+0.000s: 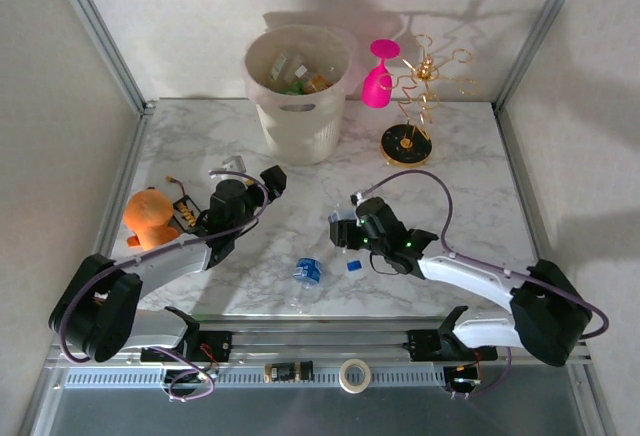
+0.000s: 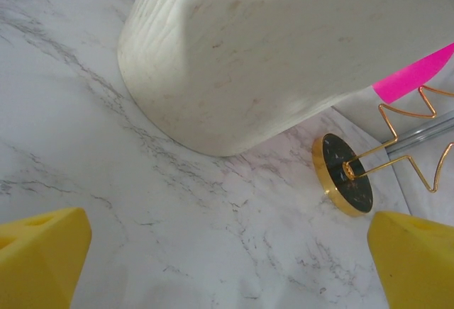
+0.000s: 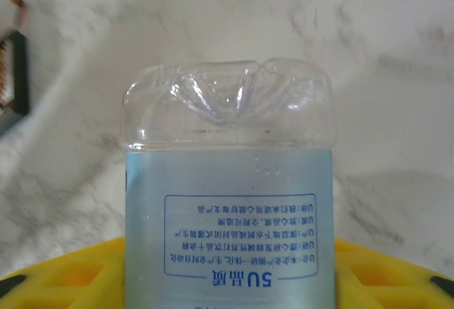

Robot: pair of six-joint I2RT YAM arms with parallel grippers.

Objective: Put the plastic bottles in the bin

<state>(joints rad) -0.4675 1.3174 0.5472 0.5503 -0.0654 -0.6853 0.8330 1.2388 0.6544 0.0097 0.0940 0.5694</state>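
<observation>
The right tool [image 1: 343, 233] grips a clear blue-labelled bottle [image 3: 227, 181], presumably bound for the bin [image 1: 300, 134]; the left tool [image 2: 227, 259] gapes empty nearby.

Marble table [image 1: 470, 186] with bin [image 1: 297, 121], wire stand [image 1: 405, 143], plush toy [image 1: 148, 214], loose bottle [image 1: 305, 274]

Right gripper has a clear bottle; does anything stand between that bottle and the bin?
Nothing visible does. Bare marble table lies between the clear bottle in the right gripper and the bin; the left gripper sits left of that line.
</observation>
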